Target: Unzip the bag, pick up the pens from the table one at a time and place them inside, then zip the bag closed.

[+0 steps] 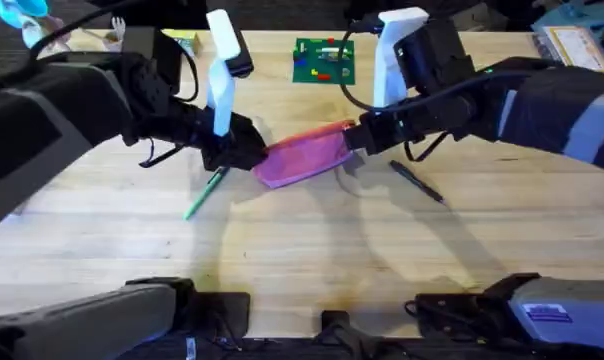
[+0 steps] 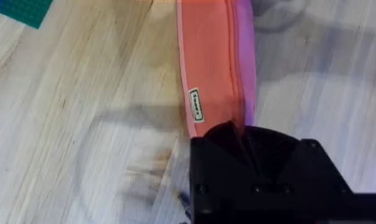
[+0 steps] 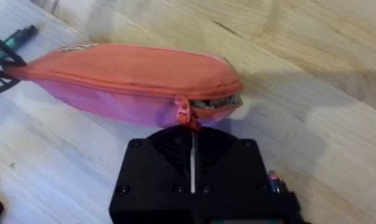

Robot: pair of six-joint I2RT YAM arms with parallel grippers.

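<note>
The pink bag (image 1: pixel 302 155) hangs between my grippers above the middle of the table (image 1: pixel 302 250). My left gripper (image 1: pixel 244 152) is shut on the bag's left end (image 2: pixel 216 68), pinching the fabric. At the other end my right gripper (image 1: pixel 354 135) is shut on the small red zipper pull (image 3: pixel 185 114). The zipper gapes a little beside the pull, showing dark lining (image 3: pixel 214 104); the rest of it is closed. A green pen (image 1: pixel 204 193) lies on the wood just left of the bag, below my left gripper. A black pen (image 1: pixel 417 182) lies to the right, below my right arm.
A small green board (image 1: pixel 324 60) with coloured pieces sits at the back centre, behind the bag. Yellow and white items (image 1: pixel 182 40) lie at the back left, and papers (image 1: pixel 572 45) at the back right corner. Bare wood stretches in front of the bag.
</note>
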